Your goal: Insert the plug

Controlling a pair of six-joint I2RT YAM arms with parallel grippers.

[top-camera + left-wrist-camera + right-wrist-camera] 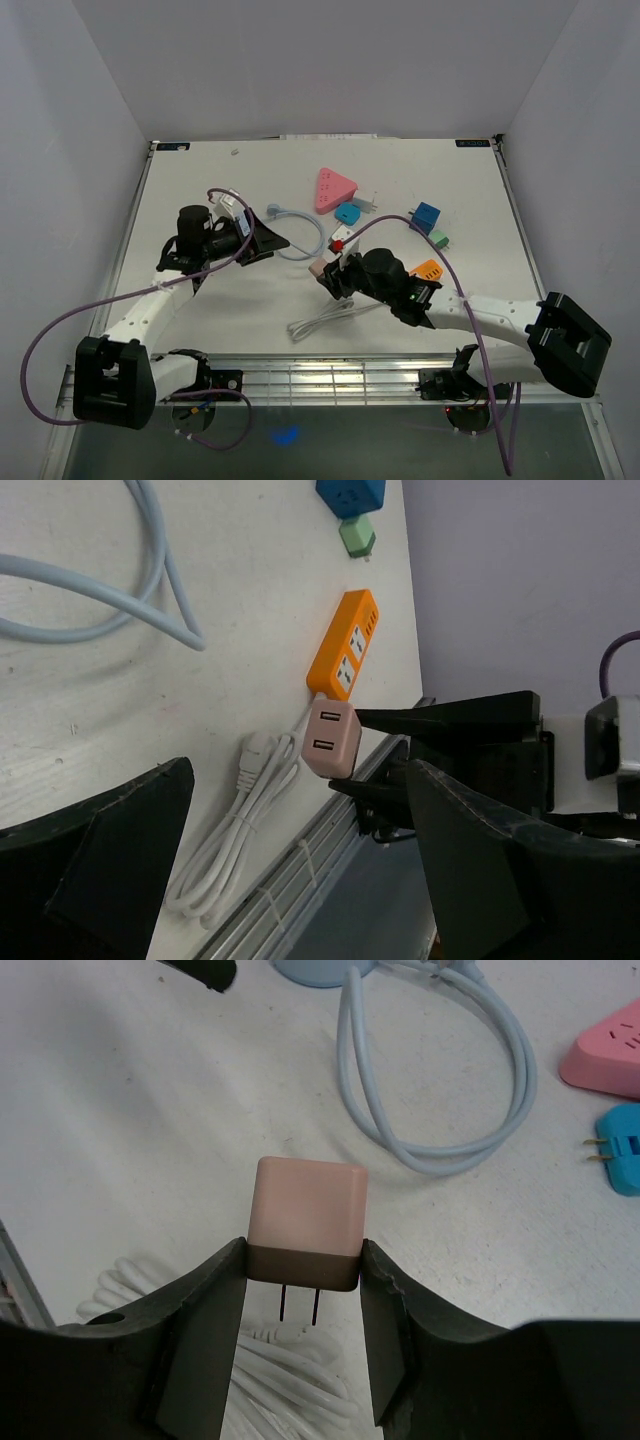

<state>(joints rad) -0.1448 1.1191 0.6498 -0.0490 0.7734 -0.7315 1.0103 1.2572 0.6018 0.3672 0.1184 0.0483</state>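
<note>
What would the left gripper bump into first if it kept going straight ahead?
Probably the pink plug, held by the right gripper: it sits straight ahead of the open left gripper. Depth is unclear; the light blue cable lies aside.

Bright, even lighting with soft shadows, mostly sharp.

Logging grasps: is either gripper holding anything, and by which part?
Right gripper clamps the pink cube-shaped plastic plug adapter by its sides, at the pronged end. Left gripper: nothing.
</note>
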